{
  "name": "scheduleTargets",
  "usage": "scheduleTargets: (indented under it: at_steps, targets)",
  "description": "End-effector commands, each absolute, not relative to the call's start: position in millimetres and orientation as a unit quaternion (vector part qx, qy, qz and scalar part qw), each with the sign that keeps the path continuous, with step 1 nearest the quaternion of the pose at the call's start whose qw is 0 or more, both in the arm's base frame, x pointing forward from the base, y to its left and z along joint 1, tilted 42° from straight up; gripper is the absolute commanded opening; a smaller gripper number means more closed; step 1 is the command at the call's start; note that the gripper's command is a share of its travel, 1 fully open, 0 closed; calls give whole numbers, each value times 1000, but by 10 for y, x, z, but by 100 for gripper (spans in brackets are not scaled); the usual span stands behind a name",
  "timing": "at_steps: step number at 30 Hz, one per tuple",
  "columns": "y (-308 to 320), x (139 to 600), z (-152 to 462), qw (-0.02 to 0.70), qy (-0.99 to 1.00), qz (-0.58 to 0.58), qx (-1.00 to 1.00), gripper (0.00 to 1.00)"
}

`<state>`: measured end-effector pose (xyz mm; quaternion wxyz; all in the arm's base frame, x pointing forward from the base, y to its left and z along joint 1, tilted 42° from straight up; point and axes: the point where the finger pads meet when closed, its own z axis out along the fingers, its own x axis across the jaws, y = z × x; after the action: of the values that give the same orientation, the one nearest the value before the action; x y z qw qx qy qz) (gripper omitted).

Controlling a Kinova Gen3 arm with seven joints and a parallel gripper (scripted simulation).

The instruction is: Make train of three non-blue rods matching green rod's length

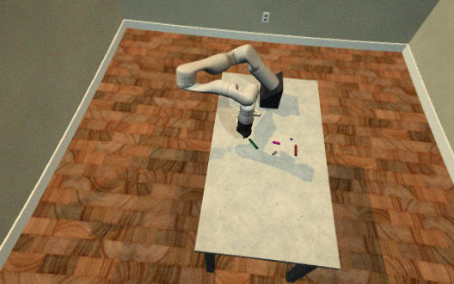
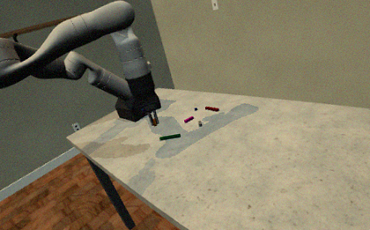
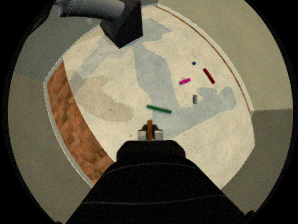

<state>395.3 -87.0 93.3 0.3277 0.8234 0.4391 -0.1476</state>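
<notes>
My gripper (image 1: 245, 137) (image 2: 154, 123) (image 3: 149, 129) is shut on a short orange rod (image 2: 154, 119) (image 3: 150, 125) and holds it level a little above the table, near its left edge. The green rod (image 1: 253, 144) (image 2: 170, 137) (image 3: 158, 108) lies flat just beyond the gripper. Further right lie the magenta rod (image 1: 276, 142) (image 2: 188, 119) (image 3: 185, 82), the small grey rod (image 1: 274, 152) (image 2: 200, 123) (image 3: 194, 99), the red rod (image 1: 296, 150) (image 2: 212, 109) (image 3: 209, 75) and the tiny blue rod (image 1: 291, 138) (image 2: 196, 109) (image 3: 193, 63), all apart from each other.
The rods lie on a long pale table (image 1: 266, 215) (image 2: 271, 168). The arm's dark base (image 1: 272, 92) (image 3: 123, 22) stands at the table's far end. The table's left edge is close to the gripper.
</notes>
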Motion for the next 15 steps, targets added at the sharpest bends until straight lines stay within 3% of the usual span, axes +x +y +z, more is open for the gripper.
scheduleTargets:
  at_steps: [1,15]
  targets:
    - [-854,3966,951,329,440,-145,823,24]
    - [-843,3966,941,329,437,-144,824,24]
